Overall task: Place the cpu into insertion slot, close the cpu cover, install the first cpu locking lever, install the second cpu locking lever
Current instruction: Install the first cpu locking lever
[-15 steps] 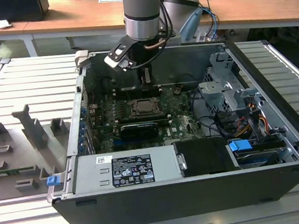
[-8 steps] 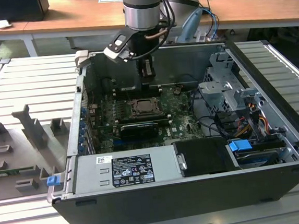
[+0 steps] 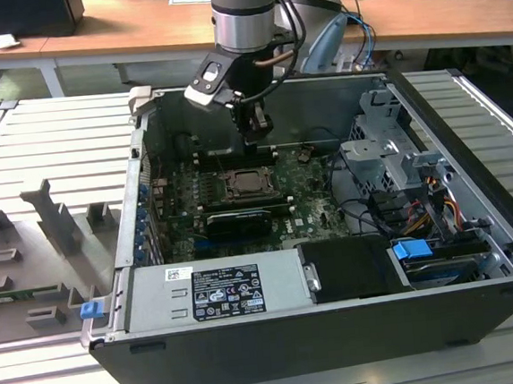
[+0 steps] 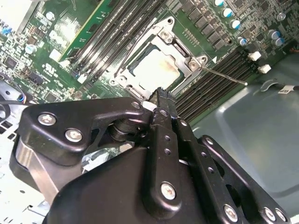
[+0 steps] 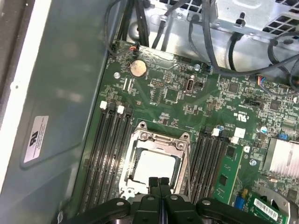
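Inside the computer case (image 3: 146,166), the cpu (image 5: 152,167) sits in the insertion slot (image 3: 251,185) beneath the closed cpu cover (image 5: 161,140) as the gripper (image 5: 159,181), fingers (image 5: 153,185) pressed together and empty, hovers close above, one locking lever (image 4: 224,74) jutting free, apparently not yet latched.

I see a green motherboard (image 5: 177,100) with black memory slots (image 5: 100,154), a silver cpu cover (image 5: 161,138), the pale silver-beige cpu (image 5: 154,169), my black end effector (image 5: 159,181), a grey power supply (image 3: 282,280) with a white label (image 3: 213,292), and a blue clip (image 3: 413,252).
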Tool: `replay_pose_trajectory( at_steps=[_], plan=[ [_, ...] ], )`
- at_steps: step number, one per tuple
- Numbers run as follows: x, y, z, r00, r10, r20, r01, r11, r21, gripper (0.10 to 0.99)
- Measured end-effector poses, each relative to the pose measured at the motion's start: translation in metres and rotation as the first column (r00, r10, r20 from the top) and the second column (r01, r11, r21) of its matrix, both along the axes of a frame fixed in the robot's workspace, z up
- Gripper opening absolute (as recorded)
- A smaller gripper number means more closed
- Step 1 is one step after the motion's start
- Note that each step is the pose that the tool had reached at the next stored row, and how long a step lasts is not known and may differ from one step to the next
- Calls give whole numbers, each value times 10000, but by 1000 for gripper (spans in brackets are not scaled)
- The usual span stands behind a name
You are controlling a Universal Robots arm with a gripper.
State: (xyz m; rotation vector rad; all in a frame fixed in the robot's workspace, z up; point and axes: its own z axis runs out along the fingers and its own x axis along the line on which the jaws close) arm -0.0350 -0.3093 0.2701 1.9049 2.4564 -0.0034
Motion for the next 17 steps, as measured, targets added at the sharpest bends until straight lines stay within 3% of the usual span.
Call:
replay_pose_trajectory(
  at_steps=[5,9,17],
  plan=[
    [0,0,-3,9968,798,0,-798,9968,0,106],
    [-1,1,-9,9937,1122,-26,-1122,9937,2,106],
    [0,1,-14,9827,1852,-46,-1852,9827,5,106]
  ],
)
